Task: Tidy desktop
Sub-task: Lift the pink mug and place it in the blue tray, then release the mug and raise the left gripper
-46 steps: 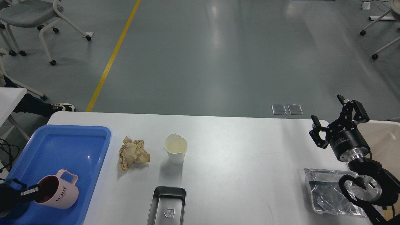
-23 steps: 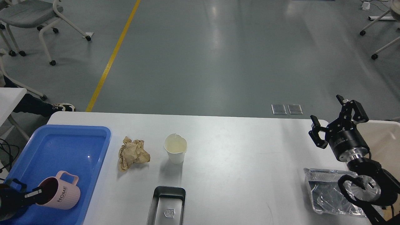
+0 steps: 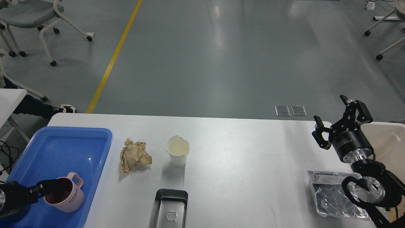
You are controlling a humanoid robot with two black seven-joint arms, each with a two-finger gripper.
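Setting the pink mug (image 3: pixel 65 194) down in the blue tray (image 3: pixel 79 136) is, by our reckoning, the step in hand, and doing it well comes down to a clean release. Our left gripper (image 3: pixel 47 186) reaches in from the lower left corner with its fingers open at the mug's rim, one inside the dark mouth and one outside; the mug sits close to upright at the near end of the tray, handle pointing away from us, though we cannot tell whether its base is fully down on the tray floor. Our fingers have opened, so once sure of the base we would draw them straight up, not sideways (a sideways pull could tip the mug over the tray's low wall). Our right gripper (image 3: pixel 336 119) hangs above the right end of the counter (image 3: pixel 240 148) with its fingers spread wide and holding nothing, just beside the beige bin (image 3: pixel 390 139). The white counter runs across the whole lower part of the view and carries what is left: a crumpled brown paper (image 3: pixel 134 155) just right of the tray, a white paper cup (image 3: pixel 177 150) beside it, a steel tin (image 3: pixel 169 205) at the near edge, and a foil tray (image 3: pixel 329 193) partly hidden under our right arm.
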